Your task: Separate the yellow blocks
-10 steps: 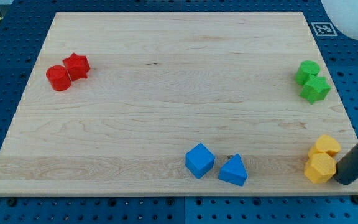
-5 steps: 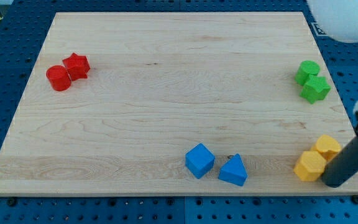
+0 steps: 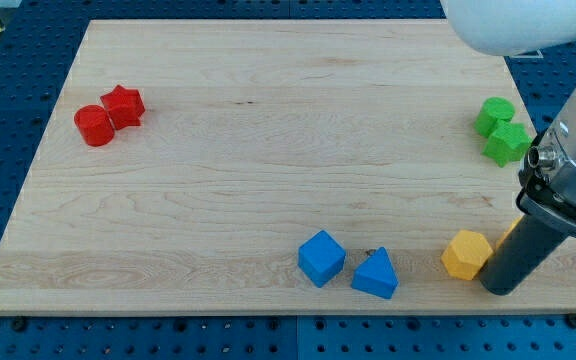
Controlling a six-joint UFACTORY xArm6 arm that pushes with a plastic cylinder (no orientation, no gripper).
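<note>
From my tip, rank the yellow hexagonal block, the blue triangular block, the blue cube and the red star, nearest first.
Tip sits at the view's bottom right.
1. Yellow hexagonal block, just left of it.
2. Blue triangular block, bottom centre.
3. Blue cube, further left.
4. Red star, top left.

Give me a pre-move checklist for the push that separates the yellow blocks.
1. My tip on the wooden board: ok, at the view's bottom right.
2. My tip against the yellow hexagonal block: ok, just to its right, touching or nearly so.
3. Second yellow block: cannot tell its shape; only a sliver shows behind the rod.
4. Gap between the two yellow blocks: cannot tell, the rod covers it.
5. Path to the view's left: not ok, the blue triangular block and the blue cube lie ahead.
6. Green blocks: ok, apart from the push.
</note>
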